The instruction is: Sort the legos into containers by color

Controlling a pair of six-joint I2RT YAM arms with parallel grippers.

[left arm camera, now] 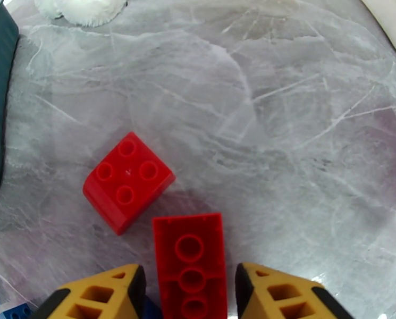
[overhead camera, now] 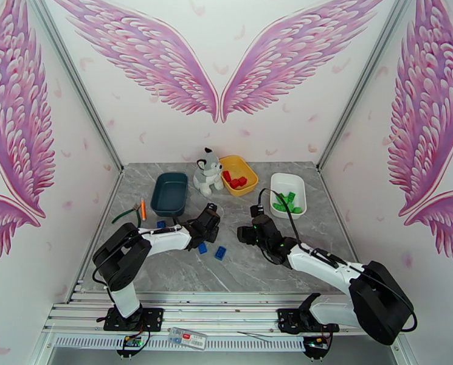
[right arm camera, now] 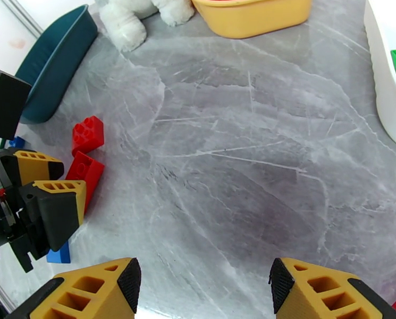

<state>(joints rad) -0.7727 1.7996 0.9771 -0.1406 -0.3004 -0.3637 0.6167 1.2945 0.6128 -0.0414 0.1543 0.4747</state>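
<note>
Two red legos [left arm camera: 127, 182] lay near the teal tray [overhead camera: 169, 193]. Our left gripper [left arm camera: 188, 277] straddled the upturned long brick [left arm camera: 188, 235], jaws narrowly open, not yet touching; our right gripper [right arm camera: 203, 288] gaped empty. Next, we judged: pinch, lift, carry to the yellow tray [overhead camera: 235, 162].

Left fingers [left arm camera: 102, 294] narrowly apart; right fingers [right arm camera: 91, 293] wide apart.

Central tabletop [overhead camera: 238, 275] lies open; husky [overhead camera: 208, 171] stands just beside yellow tray [right arm camera: 251, 17].
</note>
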